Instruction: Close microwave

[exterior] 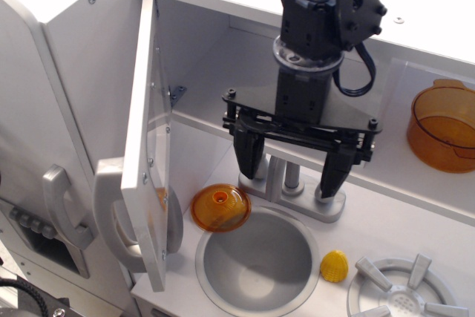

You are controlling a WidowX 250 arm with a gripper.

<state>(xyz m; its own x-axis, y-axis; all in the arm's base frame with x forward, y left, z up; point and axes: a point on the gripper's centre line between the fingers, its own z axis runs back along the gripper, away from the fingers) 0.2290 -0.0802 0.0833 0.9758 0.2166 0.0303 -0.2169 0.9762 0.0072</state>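
Far off to my left, a grey curved handle sits on a white panel that is cut off by the frame edge, with a strip of grey buttons just below it; I cannot make out what that panel belongs to. Nearer my left finger stands the microwave door, swung wide open and seen almost edge-on, so its window face is hard to read. Its long axis runs upright, top edge leaning slightly toward me, and its silver handle points outward to the left, away from me. The microwave cavity opens behind and above me; my own arm hides much of its back wall.

My gripper hangs with its fingers spread apart, holding nothing, tips pointing down. Below my left finger lies an orange lid, touching the rim of the round sink. Behind my tips the grey faucet is partly hidden. Below my right finger sits a small yellow piece, beside a stove burner cut off at the bottom. Off right, an orange pot is clipped by the edge.
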